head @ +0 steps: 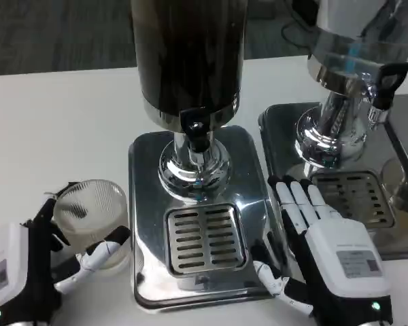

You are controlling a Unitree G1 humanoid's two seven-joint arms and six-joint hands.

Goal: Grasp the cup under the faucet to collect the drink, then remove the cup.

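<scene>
Counting one cup [92,210], two dispensers [189,61], two hands [340,261].

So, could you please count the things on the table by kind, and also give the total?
Drink dispensers: 2, the dark one and the clear one
Cups: 1, the ribbed clear cup, held by the left hand
Total: 3 things. The right hand is beside the dark dispenser's steel base and holds nothing.
</scene>
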